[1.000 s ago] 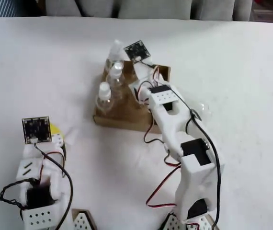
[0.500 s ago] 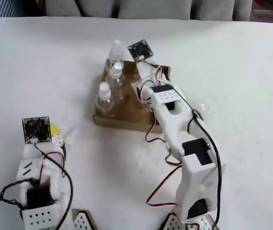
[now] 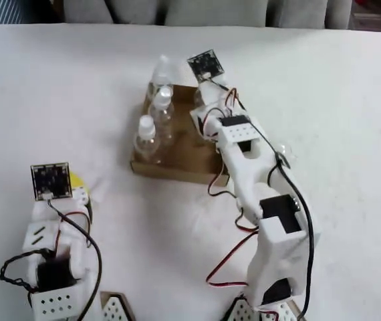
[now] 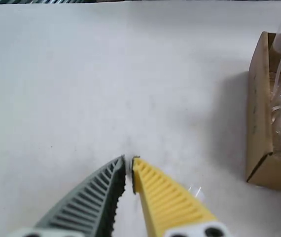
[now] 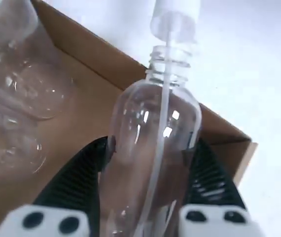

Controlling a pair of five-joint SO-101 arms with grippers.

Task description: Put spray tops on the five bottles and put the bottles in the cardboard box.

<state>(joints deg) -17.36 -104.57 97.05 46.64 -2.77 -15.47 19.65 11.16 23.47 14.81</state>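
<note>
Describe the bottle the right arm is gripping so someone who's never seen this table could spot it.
On the white table sits a cardboard box; the right arm hangs over its far right corner. Between that arm's black jaws is a clear bottle. Unlike the bottles beside it, its white spray top sits lifted above the bare threaded neck.

cardboard box (image 3: 170, 167) mid-table (image 3: 311, 67) | bottles (image 3: 146, 136) stand in its left part | right gripper (image 5: 150, 145), clasping a bottle (image 5: 153, 111), over its right part | left gripper (image 4: 129, 160) front-left, well apart
</note>
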